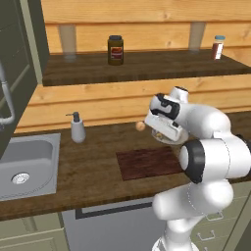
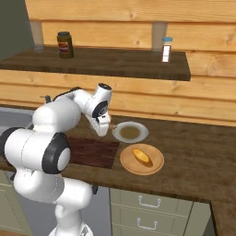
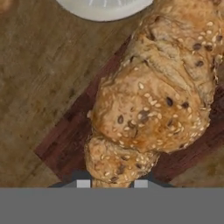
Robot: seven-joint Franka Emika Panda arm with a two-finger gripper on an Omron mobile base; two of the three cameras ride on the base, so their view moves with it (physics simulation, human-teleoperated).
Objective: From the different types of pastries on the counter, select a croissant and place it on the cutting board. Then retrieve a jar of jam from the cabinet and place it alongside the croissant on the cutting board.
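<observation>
Countertop below, gripper (image 3: 109, 183) clamps croissant (image 3: 153, 105) (far end cropped).

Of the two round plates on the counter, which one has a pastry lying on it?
The wooden plate nearest the counter's front edge carries a golden pastry. The white plate behind it, closer to the gripper, holds none.

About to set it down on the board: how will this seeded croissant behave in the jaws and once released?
The croissant looks flaky and soft, so the shut jaws probably dent it rather than slip. It is likely light for its bulk. Its long, lumpy shape should lie flat on the cutting board, unlikely to roll.
</observation>
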